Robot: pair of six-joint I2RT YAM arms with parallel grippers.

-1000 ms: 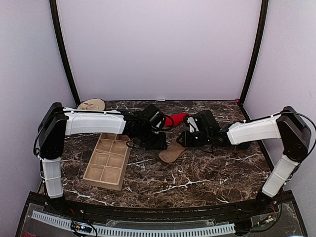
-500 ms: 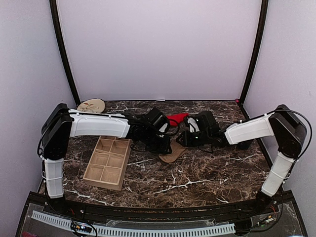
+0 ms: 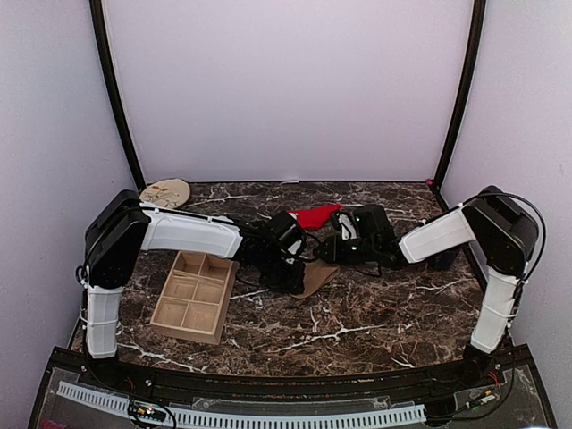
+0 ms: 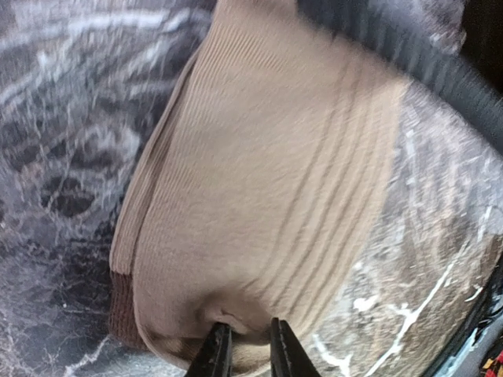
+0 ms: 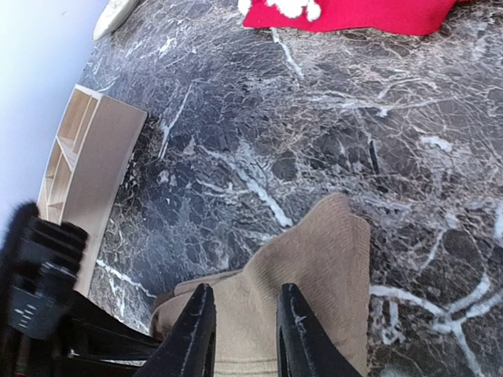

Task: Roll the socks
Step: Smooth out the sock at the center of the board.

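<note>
The tan sock [image 3: 320,277] lies on the dark marble table in the middle of the top view, between my two grippers. My left gripper [image 3: 297,271] is at its left end. In the left wrist view the sock [image 4: 267,181] fills the frame, and the left gripper [image 4: 249,349] is shut on a puckered fold at its near edge. My right gripper [image 5: 245,330] has sock fabric [image 5: 314,267] running between its narrowly spaced fingers. In the top view the right gripper [image 3: 332,253] sits at the sock's upper right end. The red sock [image 3: 313,216] [image 5: 354,14] with its white patch lies behind both grippers, untouched.
A wooden compartment tray [image 3: 185,328] [image 5: 94,157] stands left of the sock, under the left arm. A pale round disc [image 3: 166,189] lies at the back left corner. Purple walls close off the back and sides.
My left gripper has moved down onto the tan sock's left end and closed on a fold of it. The right gripper has narrowed slightly and come down a little.
</note>
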